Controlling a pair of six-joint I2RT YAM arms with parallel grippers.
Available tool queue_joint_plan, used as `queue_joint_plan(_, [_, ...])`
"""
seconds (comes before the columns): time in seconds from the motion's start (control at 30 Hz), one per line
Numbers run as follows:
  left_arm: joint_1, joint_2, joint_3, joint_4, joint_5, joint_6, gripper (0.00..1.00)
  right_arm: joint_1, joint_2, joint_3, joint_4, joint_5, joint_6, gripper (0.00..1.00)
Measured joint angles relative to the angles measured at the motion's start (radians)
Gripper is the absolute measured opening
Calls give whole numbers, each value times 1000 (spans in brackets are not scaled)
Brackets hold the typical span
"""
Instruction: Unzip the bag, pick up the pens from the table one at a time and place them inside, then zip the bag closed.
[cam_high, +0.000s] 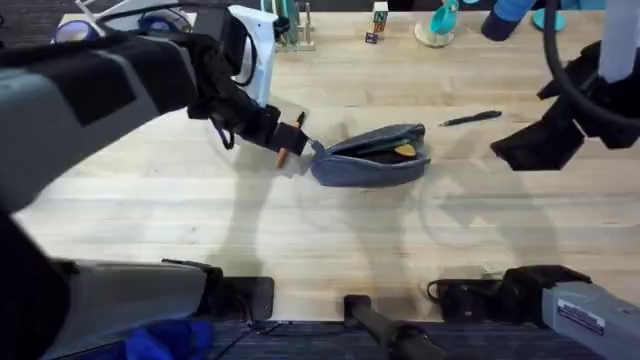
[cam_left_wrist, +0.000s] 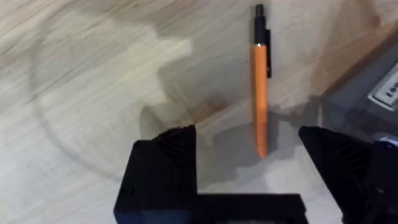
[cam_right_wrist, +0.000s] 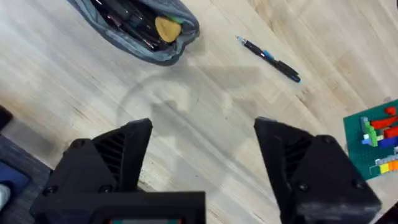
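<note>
grey-blue bag, orange pen, blk tip

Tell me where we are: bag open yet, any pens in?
Unzipping looks done: the bag gapes open on the table. Neither pen is clearly inside. The orange pen lies on the wood between the open left pincer fingers, not yet gripped. The dark pen lies beyond the bag. The right pincer hovers open, empty. Left: both pens, then zipping.

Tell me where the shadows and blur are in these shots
Overhead: the left arm looms large, dark and blurred under the camera; soft shadows cross the table. Left wrist: the open left tool casts a shadow around the orange pen. Right wrist: a faint arm shadow lies between the bag and the open right tool.
</note>
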Motion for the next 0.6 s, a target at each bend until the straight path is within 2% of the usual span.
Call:
queue_joint_plan(0.27, [0,89,3,54,-17,1,996,0,0,0,0,0,0,998])
queue_joint_plan(0.6, [0,115,22,78,-20,0,995,0,0,0,0,0,0,997])
